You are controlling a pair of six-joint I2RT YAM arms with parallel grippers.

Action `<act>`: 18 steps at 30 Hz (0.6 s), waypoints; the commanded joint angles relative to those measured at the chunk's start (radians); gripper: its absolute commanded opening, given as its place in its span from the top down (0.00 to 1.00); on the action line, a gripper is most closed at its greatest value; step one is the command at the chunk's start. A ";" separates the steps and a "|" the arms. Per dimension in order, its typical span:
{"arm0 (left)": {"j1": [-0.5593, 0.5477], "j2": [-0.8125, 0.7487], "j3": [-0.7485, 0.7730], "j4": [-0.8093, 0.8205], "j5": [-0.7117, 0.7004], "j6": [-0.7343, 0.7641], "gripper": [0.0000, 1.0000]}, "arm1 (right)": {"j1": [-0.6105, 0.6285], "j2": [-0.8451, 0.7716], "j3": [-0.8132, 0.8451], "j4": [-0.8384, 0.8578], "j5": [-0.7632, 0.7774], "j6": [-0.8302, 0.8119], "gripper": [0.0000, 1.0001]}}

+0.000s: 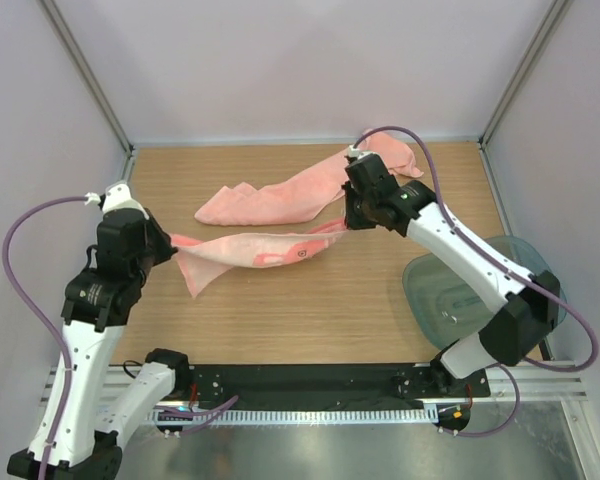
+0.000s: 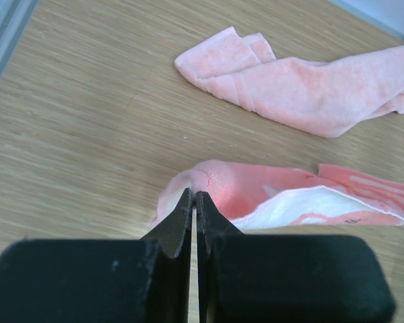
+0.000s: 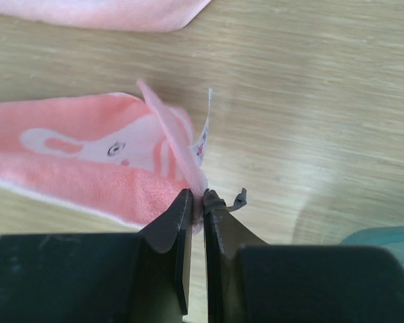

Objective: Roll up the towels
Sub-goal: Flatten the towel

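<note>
The smaller pink towel with pale stripes (image 1: 252, 250) hangs stretched between both grippers, well above the wooden table. My left gripper (image 1: 168, 243) is shut on its left corner; the pinched edge shows at the fingertips in the left wrist view (image 2: 195, 195). My right gripper (image 1: 348, 222) is shut on its right end, with cloth squeezed between the tips in the right wrist view (image 3: 200, 198). The towel's printed face (image 3: 87, 151) spreads left of the right fingers. The long plain pink towel (image 1: 300, 190) lies crumpled behind, running up to the back right; it also shows in the left wrist view (image 2: 303, 87).
A translucent teal-grey tray (image 1: 480, 285) sits at the right front of the table, beside the right arm's base; its rim shows in the right wrist view (image 3: 384, 237). Grey enclosure walls close in the back and sides. A black rail (image 1: 310, 385) runs along the near edge.
</note>
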 commanded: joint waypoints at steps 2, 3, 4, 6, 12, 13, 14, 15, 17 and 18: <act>0.000 0.076 0.053 0.034 0.097 -0.033 1.00 | -0.023 -0.051 -0.028 -0.065 -0.137 -0.026 0.99; 0.001 0.091 0.058 0.048 0.114 -0.041 1.00 | -0.031 -0.050 0.001 -0.070 -0.139 -0.027 0.99; 0.001 0.126 0.063 0.059 0.125 -0.044 1.00 | -0.046 -0.042 0.018 -0.079 -0.137 -0.033 0.99; 0.001 0.164 0.075 0.093 0.149 -0.046 1.00 | -0.069 0.002 0.076 -0.091 -0.140 -0.041 0.99; 0.001 0.367 0.272 0.100 0.165 0.000 1.00 | -0.152 0.140 0.297 -0.159 -0.159 -0.069 0.99; 0.001 0.394 0.302 0.102 0.172 0.017 1.00 | -0.163 0.175 0.333 -0.171 -0.154 -0.076 0.99; 0.003 0.437 0.328 0.102 0.180 0.026 1.00 | -0.183 0.188 0.368 -0.186 -0.150 -0.076 0.99; 0.003 0.459 0.395 0.094 0.191 0.037 1.00 | -0.190 0.199 0.437 -0.202 -0.142 -0.081 0.99; 0.003 0.485 0.446 0.090 0.224 0.060 1.00 | -0.204 0.205 0.491 -0.254 -0.108 -0.085 0.99; 0.001 0.482 0.467 0.091 0.227 0.065 1.00 | -0.206 0.191 0.508 -0.263 -0.096 -0.084 0.99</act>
